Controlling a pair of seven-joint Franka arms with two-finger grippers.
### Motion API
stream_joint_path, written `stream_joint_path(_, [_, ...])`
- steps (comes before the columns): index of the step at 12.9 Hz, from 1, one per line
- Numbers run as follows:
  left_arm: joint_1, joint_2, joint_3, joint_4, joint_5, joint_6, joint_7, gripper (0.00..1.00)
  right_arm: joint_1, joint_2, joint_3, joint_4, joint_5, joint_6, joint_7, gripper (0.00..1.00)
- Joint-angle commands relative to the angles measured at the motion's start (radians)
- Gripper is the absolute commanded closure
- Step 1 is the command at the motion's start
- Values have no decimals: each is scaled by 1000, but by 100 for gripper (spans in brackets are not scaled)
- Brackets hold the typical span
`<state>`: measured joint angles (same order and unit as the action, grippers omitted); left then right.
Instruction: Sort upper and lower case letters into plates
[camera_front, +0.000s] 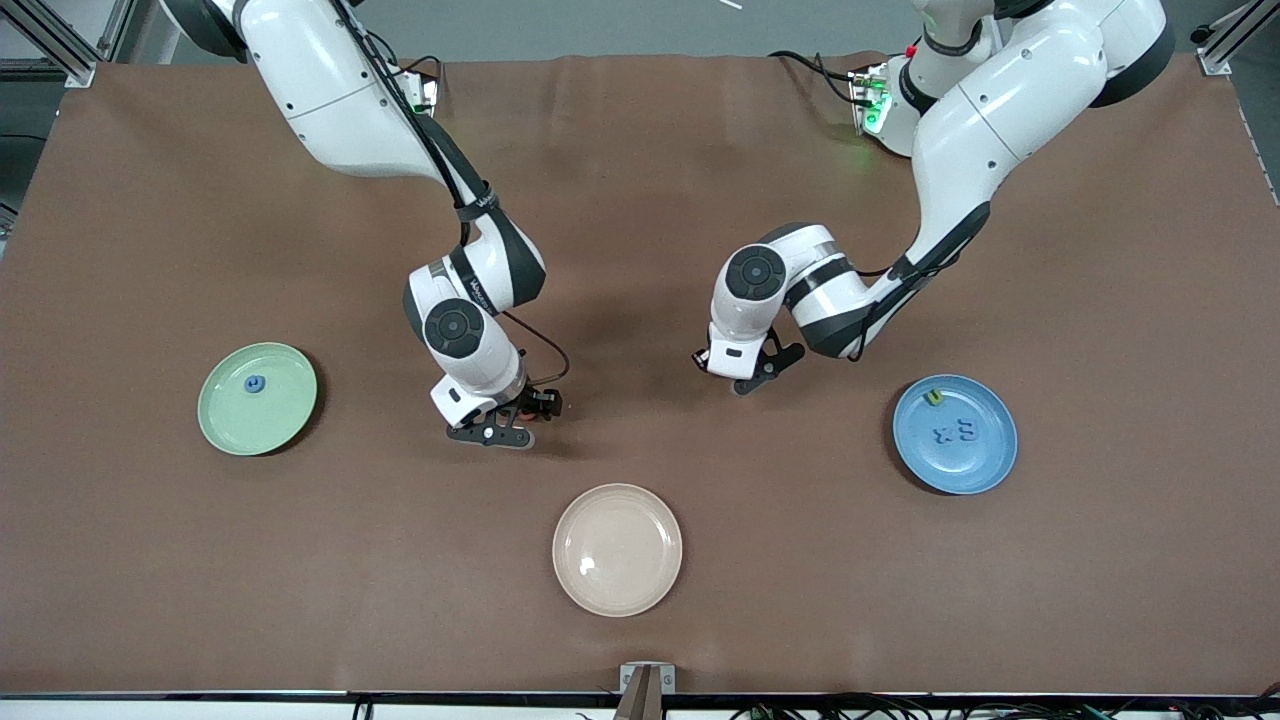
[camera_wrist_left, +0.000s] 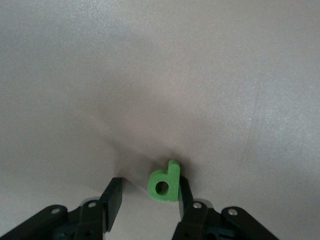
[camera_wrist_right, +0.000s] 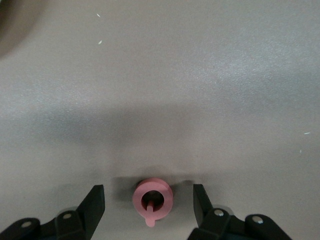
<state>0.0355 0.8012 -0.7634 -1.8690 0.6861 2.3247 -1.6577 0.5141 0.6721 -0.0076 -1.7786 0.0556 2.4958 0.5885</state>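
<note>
Where the brown table cover (camera_front: 640, 200) stretches widest, three round shallow plates of equal size set out on it; pale mint green plate (camera_front: 258, 398) toward the right arm's end, blue plate (camera_front: 955, 434) toward the left arm's end, cream-beige plate (camera_front: 617, 549) between them and nearest the front camera, showing only a small glint.

On the mint plate, one small blue letter (camera_front: 255, 384), shape too small to read; on the blue plate, a green-yellow letter (camera_front: 934, 397) near the rim farthest from the front camera and two blue letters (camera_front: 955, 433) side by side at the middle, hard to tell from the plate's own colour.

Right gripper (camera_wrist_right: 148, 200) down at the cover, between the mint and beige plates; fingers (camera_wrist_right: 93, 202) spread wide on either side of a pink letter (camera_wrist_right: 152, 201), a thick ring with a short tail, lying flat, clear of both pads; hidden under the hand in the front view.

Left gripper (camera_wrist_left: 148, 197) low over the cover, near the middle of the table; fingers (camera_wrist_left: 113, 197) partly drawn in around a green lowercase d (camera_wrist_left: 165, 182), flat foam with a round hole; one pad touching its stem, the other apart from it; no firm hold visible; finger bases cut off by the edge of the wrist view, letter unseen from the front.
</note>
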Motion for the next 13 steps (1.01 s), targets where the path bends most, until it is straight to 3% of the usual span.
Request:
stream_joint_path(1, [-3, -2, 10, 2, 27, 12, -10, 64, -8, 14, 3, 21, -16, -11, 4, 28])
stream_joint_path(3, [14, -14, 10, 4, 27, 2, -4, 92, -8, 15, 3, 19, -17, -11, 4, 37])
stream_joint_path(4, [17, -39, 10, 8, 26, -4, -13, 98, -8, 15, 3, 19, -22, -11, 4, 39])
stream_joint_path(7, [96, -121, 1, 14, 26, -65, 47, 99, -8, 17, 3, 19, -22, -11, 4, 47])
stream_joint_path(10, [228, -189, -17, 14, 15, -143, 221, 99, -6, 18, 3, 16, -22, -11, 4, 68])
stream_joint_path(13, [383, -195, -30, 11, 13, -157, 415, 97, -8, 17, 5, 16, -20, -11, 2, 85])
